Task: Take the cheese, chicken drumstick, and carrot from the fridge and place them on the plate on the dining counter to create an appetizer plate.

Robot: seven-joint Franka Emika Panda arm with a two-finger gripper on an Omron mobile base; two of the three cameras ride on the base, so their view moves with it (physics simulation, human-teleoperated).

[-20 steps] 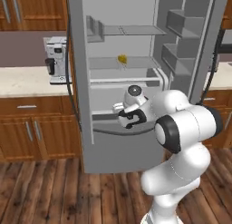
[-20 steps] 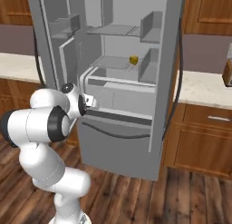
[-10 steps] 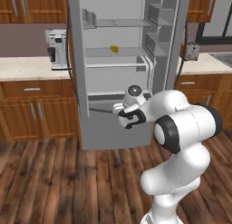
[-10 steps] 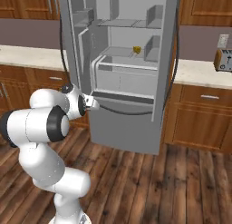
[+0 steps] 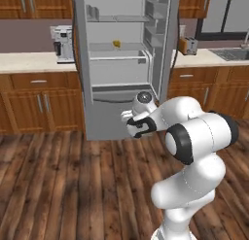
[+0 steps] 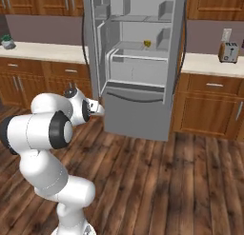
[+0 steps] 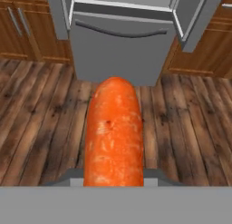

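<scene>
In the hand view my gripper (image 5: 134,128) is shut on the carrot (image 7: 113,132), a thick orange stick pointing away from the hand over the wood floor. The grey fridge (image 5: 111,118) stands open ahead of me, a short way off. The yellow cheese (image 5: 116,43) lies on a middle shelf, and it also shows in the right base view as the cheese (image 6: 147,44). In that view the gripper (image 6: 98,108) is held at chest height, clear of the fridge (image 6: 137,110). The chicken drumstick, the plate and the dining counter are out of view.
Wooden cabinets and a pale wall counter flank the fridge. A coffee machine (image 5: 62,41) stands left of it; a toaster (image 6: 228,52) and a sink (image 5: 234,53) are on its right. Both fridge doors hang open. Bare wood floor (image 7: 41,109) lies between me and the fridge.
The whole picture has shifted: the base has backed away, so the fridge looks smaller and farther off. The arm's pose is unchanged and the carrot stays in the gripper.
</scene>
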